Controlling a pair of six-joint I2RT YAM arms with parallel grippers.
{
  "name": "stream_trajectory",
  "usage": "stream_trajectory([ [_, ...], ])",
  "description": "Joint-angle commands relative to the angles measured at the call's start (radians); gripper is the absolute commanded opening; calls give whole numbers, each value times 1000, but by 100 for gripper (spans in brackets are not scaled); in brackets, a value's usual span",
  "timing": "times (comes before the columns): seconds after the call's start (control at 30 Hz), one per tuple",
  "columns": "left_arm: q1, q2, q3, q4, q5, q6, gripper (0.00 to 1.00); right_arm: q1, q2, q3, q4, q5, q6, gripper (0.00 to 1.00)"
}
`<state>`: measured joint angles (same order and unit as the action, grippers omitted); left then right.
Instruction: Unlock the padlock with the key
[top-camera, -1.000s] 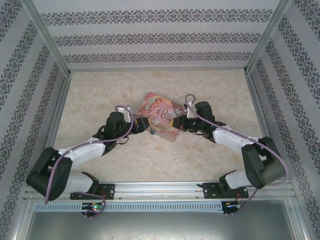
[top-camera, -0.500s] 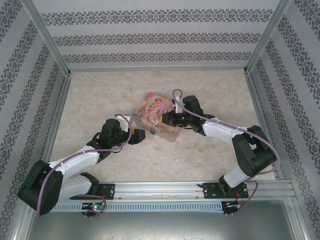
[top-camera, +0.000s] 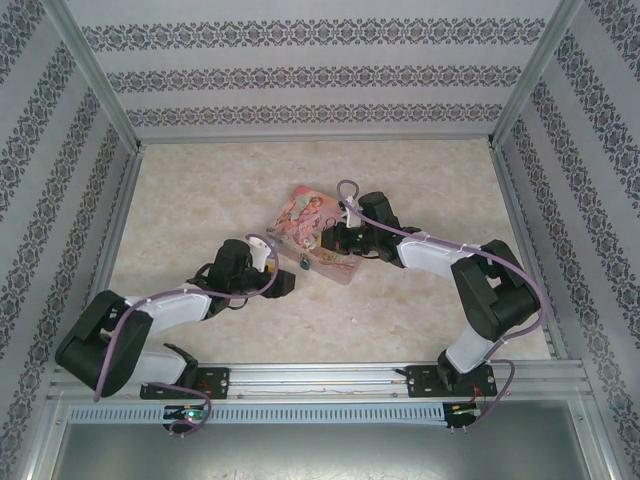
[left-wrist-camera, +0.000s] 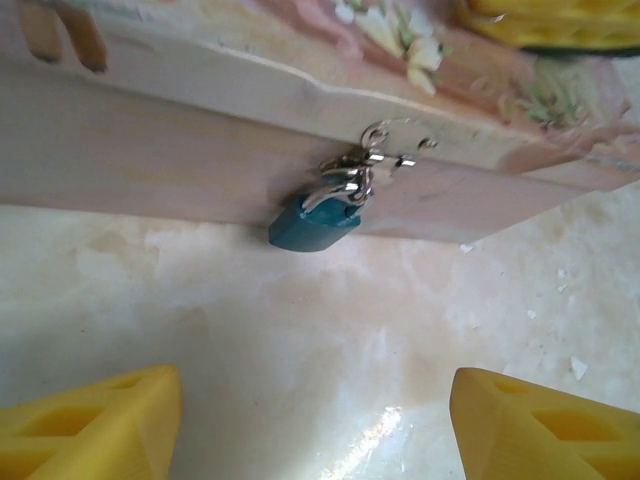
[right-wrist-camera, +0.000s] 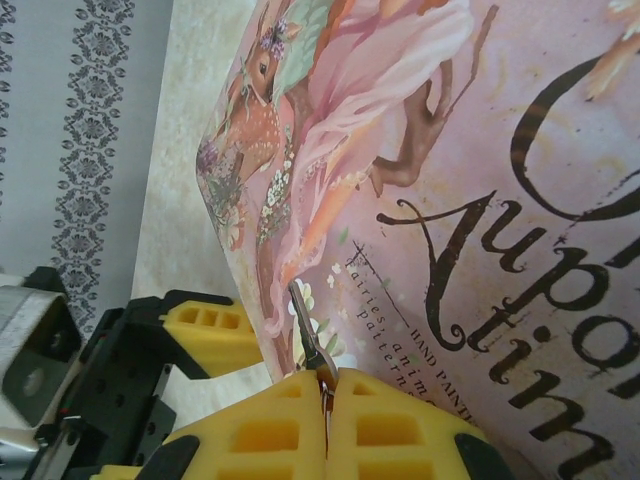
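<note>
Left wrist view gives us the clearest read. The small padlock (left-wrist-camera: 313, 225), with a dark blue-teal body and a thin silvery shackle, hangs from a round metal hasp (left-wrist-camera: 400, 140) on the front wall of the pink illustrated tin box (left-wrist-camera: 180, 130). Its body sits low against that wall, just above the pale marbled table (left-wrist-camera: 300, 320). The left claw (left-wrist-camera: 315, 395) faces it with its yellow fingers spread wide and nothing between them.

In the right wrist view, the right claw (right-wrist-camera: 327, 400) is pressed fully together on the key (right-wrist-camera: 307, 333). The key is a thin silvery metal sliver that juts from between the pads over the tin's painted lid, near its front edge.

We judge the step in hand to be lining up: the key is gripped, but the padlock is neither held nor entered. The next move likely calls for the left claw to move in and close on the blue body, steadying it and turning the keyhole toward the key. The right claw would then bring the key's tip over the lid edge and into the slot. Both parts are tiny, so alignment leaves little room.

We cannot see the keyhole in any view, so we cannot tell which way it faces. The key's head is buried between the pads, and its teeth cannot be made out. The shackle runs through the hasp and down into the body, so the lock looks latched. In the top external view the padlock is a mere speck.
</note>
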<state>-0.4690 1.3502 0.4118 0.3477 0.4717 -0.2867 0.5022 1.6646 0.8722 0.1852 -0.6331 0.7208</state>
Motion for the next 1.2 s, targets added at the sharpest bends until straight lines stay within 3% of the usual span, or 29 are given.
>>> stream_trajectory([
  [0.0, 10, 44, 43, 58, 31, 65, 71, 18, 44, 12, -45, 25, -42, 0],
  [0.3, 9, 195, 110, 120, 82, 67, 71, 29, 63, 16, -90, 34, -78, 0],
  [0.7, 10, 330, 154, 242, 62, 7, 70, 27, 63, 22, -106, 30, -93, 0],
  [1.17, -55, 381, 188, 260, 30, -86, 63, 22, 63, 21, -110, 24, -103, 0],
])
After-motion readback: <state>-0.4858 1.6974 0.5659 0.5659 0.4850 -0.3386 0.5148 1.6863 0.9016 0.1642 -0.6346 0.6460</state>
